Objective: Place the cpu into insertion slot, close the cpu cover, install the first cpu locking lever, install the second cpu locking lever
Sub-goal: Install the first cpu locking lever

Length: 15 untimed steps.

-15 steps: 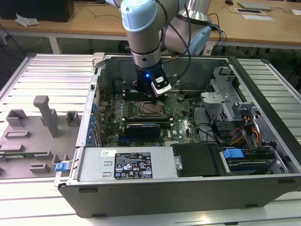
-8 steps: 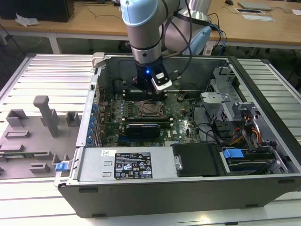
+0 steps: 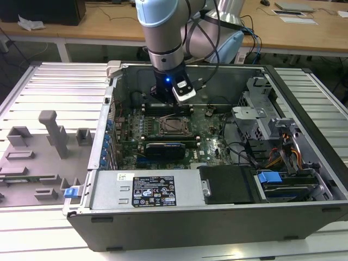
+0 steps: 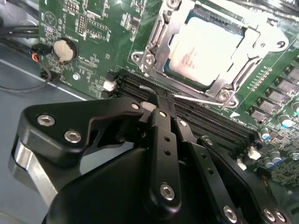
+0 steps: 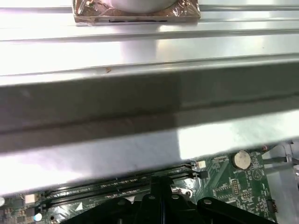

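The cpu (image 4: pixel 210 46), pale and silvery, lies flat in the insertion slot (image 3: pixel 175 126) on the green motherboard. The cpu cover (image 4: pixel 156 35), a silver frame, lies down over its edges. A thin silver locking lever (image 4: pixel 205 100) runs along the socket's side nearest the gripper. My gripper (image 4: pixel 161 99) is shut, its black fingertips right at this lever, over the black memory slots (image 4: pixel 205 116). Whether they pinch the lever or only touch it I cannot tell. In the exterior view the gripper (image 3: pixel 165 102) hangs just behind the socket. In the first wrist view its fingertips (image 5: pixel 156 186) stand over the board.
The open computer case has a tall metal wall (image 5: pixel 140 107) close behind the gripper. A coin battery (image 4: pixel 64 50) sits on the board. A black card (image 3: pixel 163 148), the power supply (image 3: pixel 147 190) and the drive cage (image 3: pixel 261 125) surround the socket. Grey fixtures (image 3: pixel 49 136) stand outside.
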Tool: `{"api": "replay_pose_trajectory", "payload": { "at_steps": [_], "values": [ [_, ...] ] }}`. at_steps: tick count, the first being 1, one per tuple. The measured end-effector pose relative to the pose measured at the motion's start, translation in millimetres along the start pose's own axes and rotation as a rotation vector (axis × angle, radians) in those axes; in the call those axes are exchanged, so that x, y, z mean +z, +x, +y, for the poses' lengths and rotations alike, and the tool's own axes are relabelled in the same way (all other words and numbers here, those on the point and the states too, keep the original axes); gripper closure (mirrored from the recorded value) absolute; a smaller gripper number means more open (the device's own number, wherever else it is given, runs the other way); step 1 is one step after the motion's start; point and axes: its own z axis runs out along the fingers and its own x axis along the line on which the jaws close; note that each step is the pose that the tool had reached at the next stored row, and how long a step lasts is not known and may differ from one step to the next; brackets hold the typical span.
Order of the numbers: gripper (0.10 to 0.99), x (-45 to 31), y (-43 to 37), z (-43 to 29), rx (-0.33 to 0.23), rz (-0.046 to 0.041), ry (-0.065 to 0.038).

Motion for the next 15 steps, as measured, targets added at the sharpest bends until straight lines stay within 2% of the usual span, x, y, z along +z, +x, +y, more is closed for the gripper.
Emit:
{"api": "replay_pose_trajectory", "payload": {
  "at_steps": [9, 15],
  "values": [
    [0.98, 5.3, 1.3, 0.1, -0.001, -0.0025, 0.0],
    [0.98, 14.5, 3.1, -1.6, -0.001, -0.0035, 0.004]
  ]
}}
